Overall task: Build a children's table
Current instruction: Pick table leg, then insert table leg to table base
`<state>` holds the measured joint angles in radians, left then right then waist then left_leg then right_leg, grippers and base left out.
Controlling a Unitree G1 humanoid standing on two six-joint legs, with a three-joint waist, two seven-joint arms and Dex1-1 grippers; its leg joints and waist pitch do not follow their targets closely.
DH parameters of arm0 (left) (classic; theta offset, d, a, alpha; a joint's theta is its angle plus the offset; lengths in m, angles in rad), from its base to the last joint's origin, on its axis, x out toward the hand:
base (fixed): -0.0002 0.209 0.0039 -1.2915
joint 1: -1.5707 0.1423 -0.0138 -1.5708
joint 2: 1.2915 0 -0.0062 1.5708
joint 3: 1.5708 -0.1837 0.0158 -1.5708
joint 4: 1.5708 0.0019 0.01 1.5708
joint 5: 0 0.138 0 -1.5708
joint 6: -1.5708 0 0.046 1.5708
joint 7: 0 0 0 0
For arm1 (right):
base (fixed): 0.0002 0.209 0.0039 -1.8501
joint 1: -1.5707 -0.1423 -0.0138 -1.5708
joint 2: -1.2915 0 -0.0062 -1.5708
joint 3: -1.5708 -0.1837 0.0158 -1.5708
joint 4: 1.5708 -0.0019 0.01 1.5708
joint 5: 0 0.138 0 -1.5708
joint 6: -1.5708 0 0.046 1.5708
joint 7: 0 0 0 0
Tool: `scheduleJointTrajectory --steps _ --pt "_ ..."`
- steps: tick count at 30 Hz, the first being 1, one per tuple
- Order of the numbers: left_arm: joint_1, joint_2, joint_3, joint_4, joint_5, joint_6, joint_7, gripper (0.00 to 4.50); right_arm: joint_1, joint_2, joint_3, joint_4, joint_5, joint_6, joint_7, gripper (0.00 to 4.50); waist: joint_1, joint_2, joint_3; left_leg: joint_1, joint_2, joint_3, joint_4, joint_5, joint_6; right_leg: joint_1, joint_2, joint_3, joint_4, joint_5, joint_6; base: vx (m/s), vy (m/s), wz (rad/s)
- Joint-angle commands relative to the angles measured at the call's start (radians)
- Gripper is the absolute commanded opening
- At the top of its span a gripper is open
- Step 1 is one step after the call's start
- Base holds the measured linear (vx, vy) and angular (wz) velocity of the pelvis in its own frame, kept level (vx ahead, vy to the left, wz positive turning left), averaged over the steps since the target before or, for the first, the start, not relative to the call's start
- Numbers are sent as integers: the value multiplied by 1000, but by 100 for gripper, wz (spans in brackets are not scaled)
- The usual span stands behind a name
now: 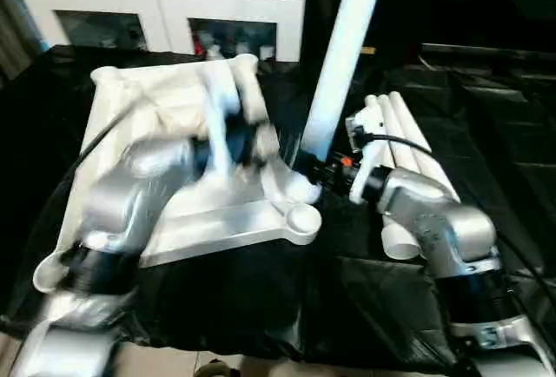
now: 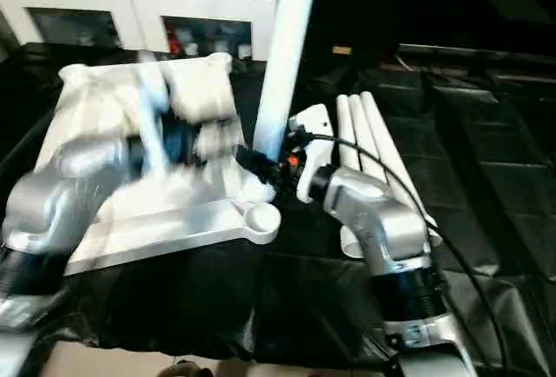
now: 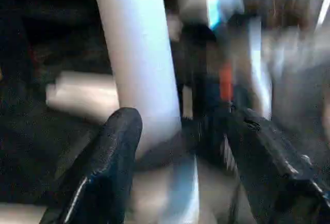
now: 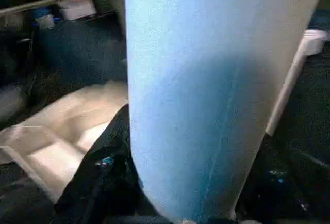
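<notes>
upright leg [image 1: 343, 56]: top cut off by the edge
left gripper [image 1: 228, 138]: blurred, finger state unclear

The tabletop [image 1: 174, 177] is laid underside up on the left. One leg [image 1: 343, 56] is stood upright at its right near edge. Three legs [image 1: 408, 147] are laid side by side to the right. A cabinet [image 1: 165, 3] is set behind the tabletop.

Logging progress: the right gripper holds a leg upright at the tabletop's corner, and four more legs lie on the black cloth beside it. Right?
Not quite. The right gripper does hold the leg upright at the tabletop, but the left eye view shows three spare legs on the cloth, not four.
</notes>
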<state>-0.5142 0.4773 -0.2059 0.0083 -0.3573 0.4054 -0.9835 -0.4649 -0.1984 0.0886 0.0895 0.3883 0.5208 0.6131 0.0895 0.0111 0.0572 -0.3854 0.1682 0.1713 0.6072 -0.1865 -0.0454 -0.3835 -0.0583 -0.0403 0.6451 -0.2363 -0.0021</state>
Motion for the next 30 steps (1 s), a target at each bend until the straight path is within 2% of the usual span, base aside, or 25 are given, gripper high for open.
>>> scheduleJointTrajectory --steps 1,3,4,7,8,10,11,16,17,18,27,28,30 --pt "44 50 -80 32 102 -52 -40 304 15 2 14 15 -42 -49 -17 190 0 6 -70 20 55 -21 -74 -90 -30 46 -79 47 -69 35 -186 0 0 0" --pt "73 73 -114 49 136 -67 -47 304 25 5 22 20 -53 -60 -22 190 -3 5 -71 21 54 -19 -74 -91 -32 44 -78 47 -66 47 -192 0 0 0" --pt "81 77 -123 58 149 -77 -46 304 28 6 24 21 -56 -64 -24 190 -3 8 -69 23 55 -18 -75 -107 -34 41 -78 47 -67 35 -200 0 0 0" --pt "95 84 -148 132 210 -128 -16 275 31 16 27 32 -64 -87 -34 190 -2 5 -65 24 57 -18 -78 -150 -36 38 -81 50 -74 -10 -207 0 0 0" --pt "94 85 -151 150 219 -134 -7 268 31 18 27 33 -64 -88 -35 190 -2 9 -65 24 58 -19 -80 -154 -39 39 -82 49 -72 -16 -206 0 0 0" --pt "93 85 -152 167 229 -147 -2 257 31 20 29 36 -65 -94 -35 190 -2 8 -67 24 58 -20 -79 -150 -42 40 -82 49 -71 -6 -204 0 0 0" --pt "87 82 -144 207 240 -166 7 234 32 27 33 44 -75 -113 -33 190 -2 7 -67 23 57 -19 -79 -147 -41 40 -82 49 -71 0 -205 0 0 0" --pt "86 88 -136 240 238 -150 -22 210 34 34 44 55 -93 -140 -26 190 -1 10 -70 24 57 -19 -77 -131 -35 40 -83 48 -66 46 -220 0 0 0" --pt "87 90 -136 244 240 -149 -24 190 34 34 45 58 -95 -145 -26 190 -1 9 -70 23 56 -20 -76 -125 -31 41 -81 48 -64 58 -223 0 0 0" --pt "88 92 -136 249 244 -150 -24 190 34 35 45 61 -97 -150 -27 190 -1 12 -70 22 56 -20 -76 -125 -30 40 -82 48 -64 60 -224 0 0 0" --pt "87 88 -123 275 238 -161 -48 125 38 36 66 89 -106 -153 10 190 -2 12 -67 24 59 -20 -79 -160 -32 40 -84 49 -68 21 -233 0 0 0" --pt "87 88 -121 277 236 -159 -51 104 41 36 71 95 -108 -154 17 190 -2 12 -68 23 59 -21 -78 -157 -31 41 -84 49 -68 24 -233 0 0 0" --pt "87 89 -120 277 233 -157 -55 100 44 36 75 105 -113 -163 22 190 -2 12 -68 23 59 -21 -79 -158 -32 41 -84 48 -68 23 -234 0 0 0"
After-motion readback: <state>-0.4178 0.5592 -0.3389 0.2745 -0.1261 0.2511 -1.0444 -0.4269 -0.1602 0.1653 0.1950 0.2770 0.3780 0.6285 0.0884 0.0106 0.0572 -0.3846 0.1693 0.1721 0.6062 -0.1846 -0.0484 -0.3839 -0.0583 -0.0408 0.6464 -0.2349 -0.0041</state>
